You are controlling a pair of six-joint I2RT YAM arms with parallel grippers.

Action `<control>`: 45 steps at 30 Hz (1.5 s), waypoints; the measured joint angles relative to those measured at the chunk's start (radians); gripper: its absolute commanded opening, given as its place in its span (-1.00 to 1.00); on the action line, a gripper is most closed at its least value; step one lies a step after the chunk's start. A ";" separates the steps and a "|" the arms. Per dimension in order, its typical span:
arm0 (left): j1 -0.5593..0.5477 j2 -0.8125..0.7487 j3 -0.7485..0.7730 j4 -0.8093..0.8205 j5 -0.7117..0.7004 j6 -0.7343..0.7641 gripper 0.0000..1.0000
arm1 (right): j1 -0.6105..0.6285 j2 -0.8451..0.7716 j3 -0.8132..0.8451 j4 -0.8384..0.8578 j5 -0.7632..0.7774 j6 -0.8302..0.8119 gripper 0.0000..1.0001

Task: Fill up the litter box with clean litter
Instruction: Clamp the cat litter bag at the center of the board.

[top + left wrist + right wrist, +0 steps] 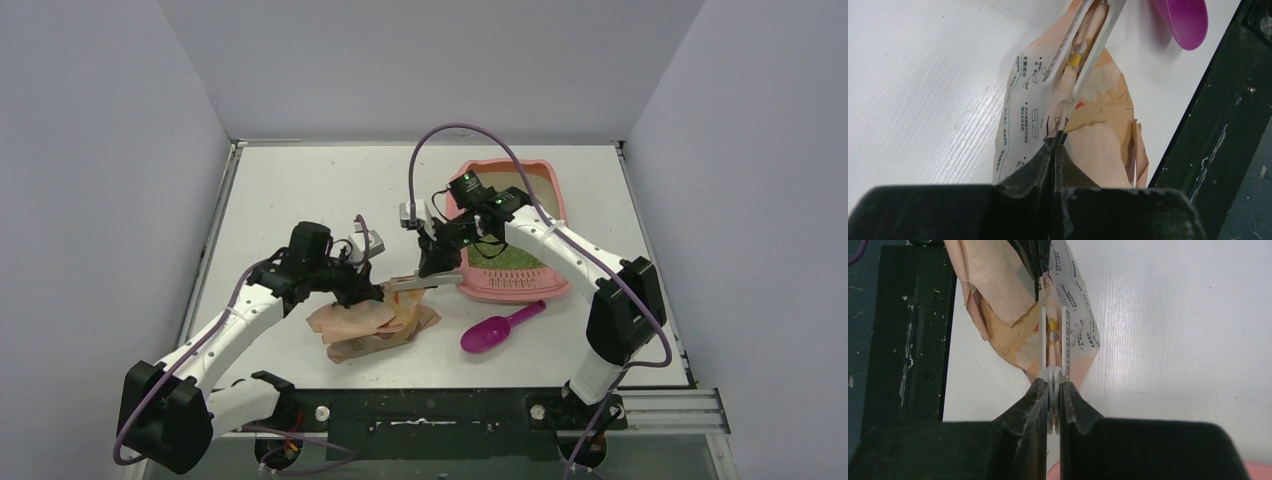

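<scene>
White counter (300, 190): litter box (510, 293) at 2 o'clock looked part-filled with litter (510, 262); my left hand (1060, 139) pinched the bag (1098, 145), right hand (1052, 384) pinched its clip (1053, 340); pouring left.

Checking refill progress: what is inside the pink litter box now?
Green litter lies at the litter box's near end; the far end looks pale. The right arm crossing over it hides the middle.
</scene>
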 measured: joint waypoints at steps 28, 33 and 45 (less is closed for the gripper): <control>0.018 -0.057 -0.033 0.006 -0.006 -0.008 -1.00 | -0.017 -0.192 -0.244 0.459 -0.013 0.322 -1.00; 0.022 -0.058 -0.033 0.006 0.002 -0.009 -1.00 | 0.023 -0.191 -0.244 0.426 0.011 0.256 -1.00; 0.026 -0.077 -0.042 0.006 0.013 -0.003 -1.00 | 0.033 -0.127 -0.182 0.238 -0.026 -0.064 -1.00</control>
